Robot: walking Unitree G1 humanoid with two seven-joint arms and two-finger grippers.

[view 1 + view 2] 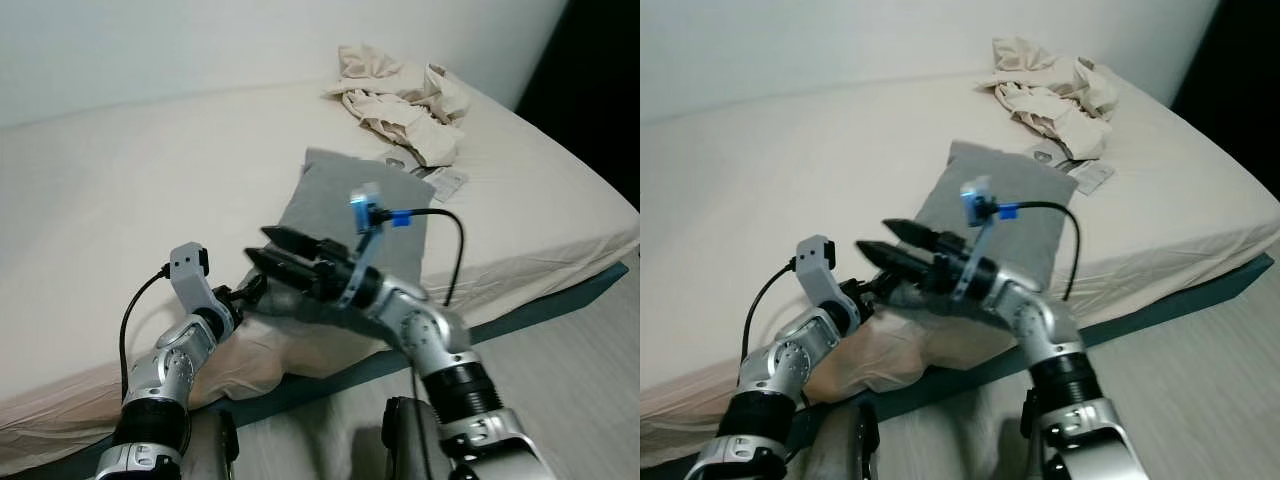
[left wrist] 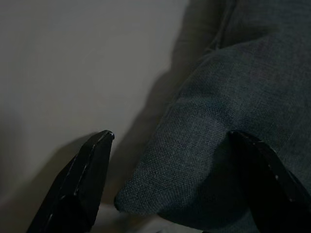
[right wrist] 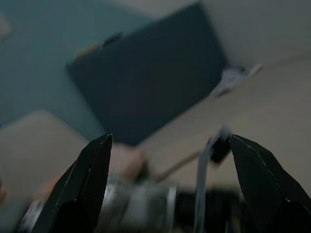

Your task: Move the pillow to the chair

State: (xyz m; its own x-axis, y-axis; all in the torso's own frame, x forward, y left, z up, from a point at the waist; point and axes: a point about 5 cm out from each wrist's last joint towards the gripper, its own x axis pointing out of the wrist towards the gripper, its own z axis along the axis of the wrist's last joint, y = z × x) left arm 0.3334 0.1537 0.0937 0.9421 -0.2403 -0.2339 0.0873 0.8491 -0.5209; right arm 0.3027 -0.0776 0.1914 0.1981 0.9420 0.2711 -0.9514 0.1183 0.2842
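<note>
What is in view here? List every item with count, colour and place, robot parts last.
pillow: one, grey, on the bed near its front edge.
bed: one, cream sheet over a dark teal base.
crumpled cloth: one heap, cream, far right of the bed.
small packet: one, pale, beside the pillow; too small to identify.
floor: light grey, in front of the bed.
left gripper: open, at the pillow's near corner.
right gripper: open, above the pillow's near end.

A bed (image 1: 120,190) with a cream sheet is carrying a grey pillow (image 1: 350,200) lying near its front edge, a heap of crumpled cream cloth (image 1: 405,95) sitting toward the far right corner, and a small packet (image 1: 447,180) just beside it.
</note>
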